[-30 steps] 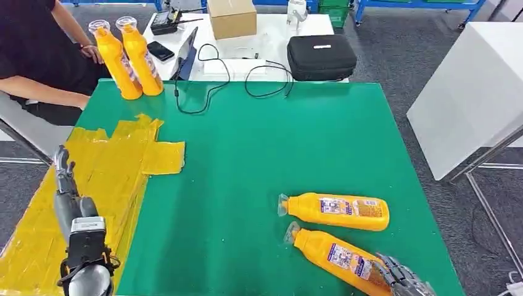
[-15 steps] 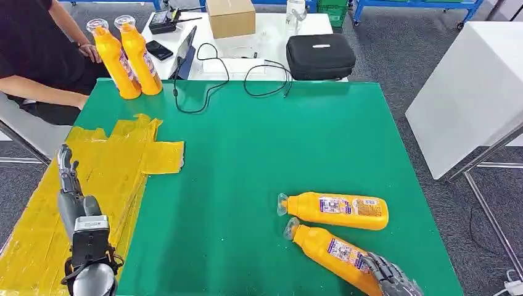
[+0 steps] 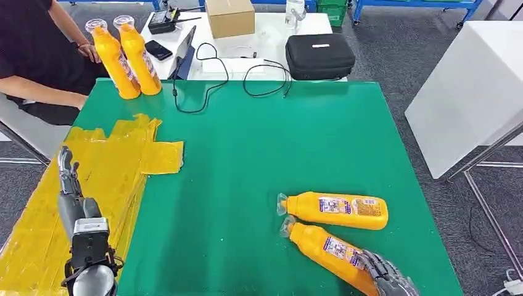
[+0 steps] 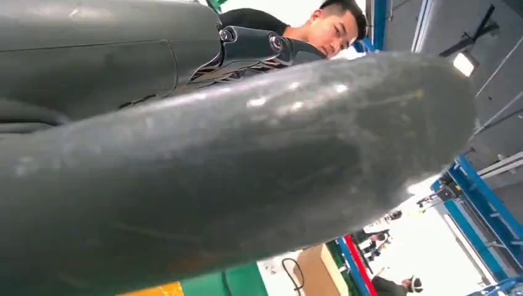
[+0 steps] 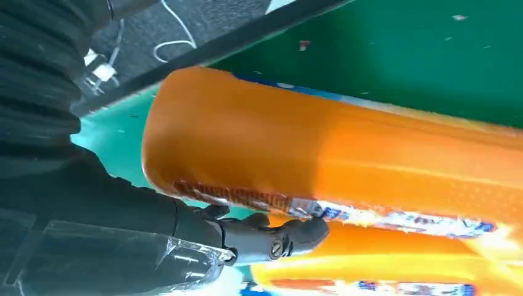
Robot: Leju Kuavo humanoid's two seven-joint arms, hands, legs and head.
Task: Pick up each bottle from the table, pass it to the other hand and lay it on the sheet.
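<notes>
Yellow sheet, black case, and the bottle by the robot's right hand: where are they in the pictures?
yellow sheet [image 3: 105,166], head view, on its flat middle area.
black case [image 3: 319,57], head view, middle of its lid.
nearer lying bottle [image 3: 324,246], head view, on its orange body beside the label.

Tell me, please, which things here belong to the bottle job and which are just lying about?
Job: near lying bottle under the right hand; far lying bottle; two upright bottles; yellow sheet; left hand.
Lying about: black case, cardboard box, cables, phone.

Four orange bottles: two upright [image 3: 114,58] [image 3: 140,55], upper left; two lying [image 3: 336,210] [image 3: 324,248], lower right. One yellow sheet [image 3: 92,185]. One black case [image 3: 320,56], one cardboard box [image 3: 230,16].
</notes>
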